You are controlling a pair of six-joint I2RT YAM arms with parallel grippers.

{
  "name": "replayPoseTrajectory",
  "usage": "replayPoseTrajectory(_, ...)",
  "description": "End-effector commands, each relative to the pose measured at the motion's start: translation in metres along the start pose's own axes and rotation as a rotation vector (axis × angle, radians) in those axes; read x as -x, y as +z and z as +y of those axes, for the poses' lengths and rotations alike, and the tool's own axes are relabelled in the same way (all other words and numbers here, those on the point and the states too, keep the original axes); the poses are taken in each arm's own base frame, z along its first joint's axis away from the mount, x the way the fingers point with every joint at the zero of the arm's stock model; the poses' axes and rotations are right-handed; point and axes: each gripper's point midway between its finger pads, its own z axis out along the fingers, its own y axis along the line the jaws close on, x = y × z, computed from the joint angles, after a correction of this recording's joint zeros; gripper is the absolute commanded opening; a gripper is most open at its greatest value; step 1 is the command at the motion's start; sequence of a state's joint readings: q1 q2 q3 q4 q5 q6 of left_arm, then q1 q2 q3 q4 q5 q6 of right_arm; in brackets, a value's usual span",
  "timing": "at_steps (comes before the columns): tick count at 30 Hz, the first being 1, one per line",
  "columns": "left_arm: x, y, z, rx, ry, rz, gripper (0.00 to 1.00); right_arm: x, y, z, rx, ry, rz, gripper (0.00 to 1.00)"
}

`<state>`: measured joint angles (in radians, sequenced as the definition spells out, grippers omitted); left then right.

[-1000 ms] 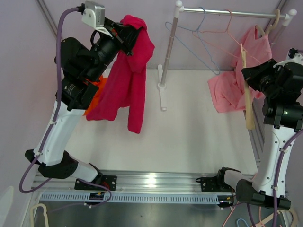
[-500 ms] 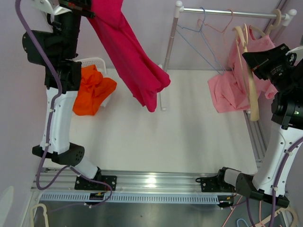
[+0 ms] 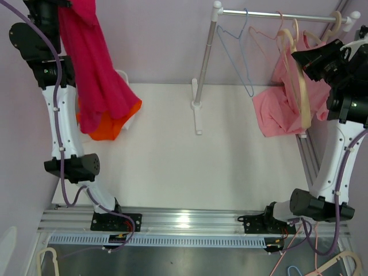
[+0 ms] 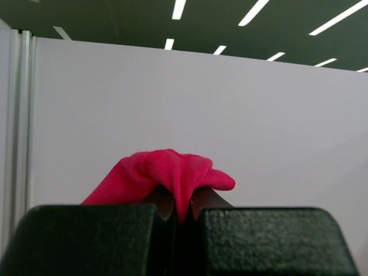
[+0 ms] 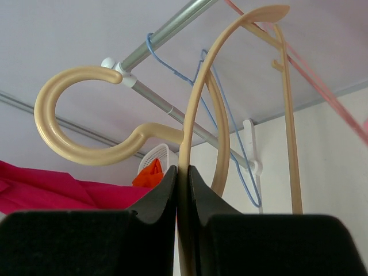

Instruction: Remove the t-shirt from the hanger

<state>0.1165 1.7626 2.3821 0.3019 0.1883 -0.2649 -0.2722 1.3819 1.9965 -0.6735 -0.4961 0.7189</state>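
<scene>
Far left of the clothes rail (image 3: 276, 14), up high: left end effector (image 4: 183, 202) clamped shut on a bunched fold of the magenta t-shirt (image 3: 95, 75). Shirt hangs free from that grip, well apart from the rail. Its lower hem overlaps an orange garment (image 3: 127, 115) in top view, contact unclear. Orange garment sits in a white basket (image 5: 156, 152) on the worktop (image 3: 190, 167), left of the rail post.

At the rail's right end: right end effector (image 5: 181, 172) closed on the beige hanger (image 5: 194, 115), jaws pinching the thin frame just below the neck. Hanger looks bare in wrist view. Hook sits well left of the rail's right end cap.

Pink garment (image 3: 276, 109) hangs under the rail's right end, behind the hanger, lower edge down at worktop level.

Blue wire hanger (image 3: 236, 40) + pink wire hanger (image 3: 269, 30) on the rail btwn post and beige hanger, both bare.

Any print on the arm housings is too small to read.
</scene>
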Motion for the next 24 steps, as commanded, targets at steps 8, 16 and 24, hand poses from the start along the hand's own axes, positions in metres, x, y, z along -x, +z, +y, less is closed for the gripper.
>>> replayPoseTrajectory(8,-0.027,0.001,0.082,0.007,-0.100,-0.025,0.01,-0.018,0.058,0.051,0.326,0.138,0.150,0.00)
replayPoseTrajectory(16,-0.154,-0.019,0.091,0.048,-0.212,0.142,0.01,-0.008,0.049,0.041,0.316,0.121,0.106,0.00)
replayPoseTrajectory(24,-0.268,-0.055,0.088,0.183,-0.320,0.315,0.01,0.017,0.069,0.013,0.196,0.053,0.007,0.00)
